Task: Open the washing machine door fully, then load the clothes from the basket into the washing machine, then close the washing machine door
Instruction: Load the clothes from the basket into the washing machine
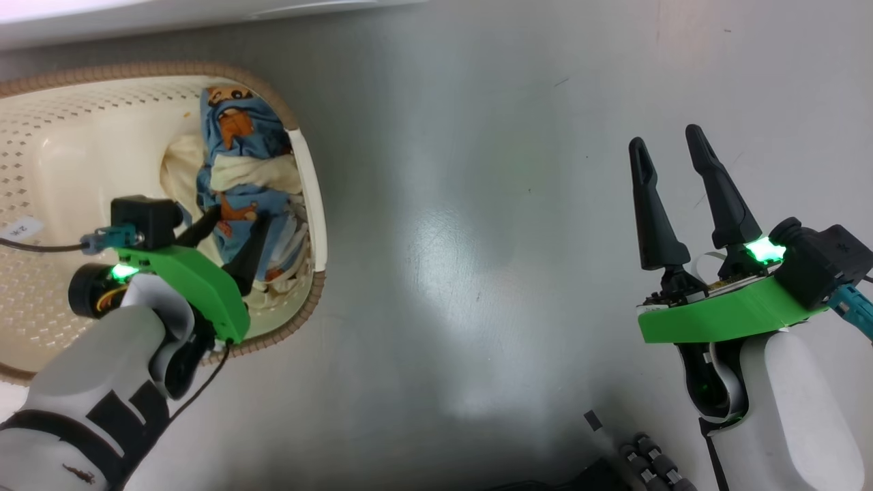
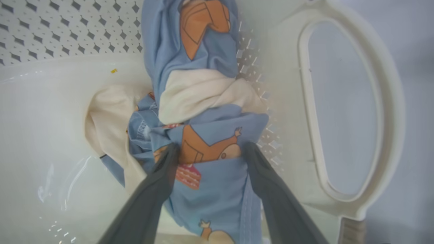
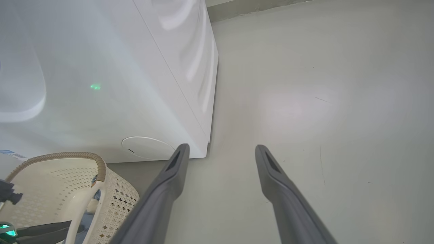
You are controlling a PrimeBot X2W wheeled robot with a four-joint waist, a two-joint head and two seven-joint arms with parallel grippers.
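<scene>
Left tool (image 1: 240,217) is down inside the basket (image 1: 82,136), its dark fingers spread wide on either side of the clothes (image 1: 239,136). From the left wrist, the tool (image 2: 211,147) has its tips sunk into a soft blue fold, so I can't tell whether they press it or just rest there. The clothes (image 2: 203,84) are one crumpled bundle of light blue fabric with orange bears and a cream cloth band across it, lying against the basket's handle end. The bundle's lower part is hidden behind the tool's green mount.

The basket is cream plastic pierced with little diamond holes, with a brown woven-look rim and a smooth white loop handle (image 2: 390,101). Its far side is cut off by the picture's edge. A small sticker (image 1: 20,228) on it is too small to read.

Right tool (image 1: 666,136) hangs over the bare grey floor (image 1: 477,204), fingers apart and holding nothing. From its wrist, the tool (image 3: 221,147) points past the washing machine (image 3: 101,67), a glossy white box with a round flap (image 3: 147,147) low down. The basket (image 3: 115,200) stands on the floor just in front of it.
</scene>
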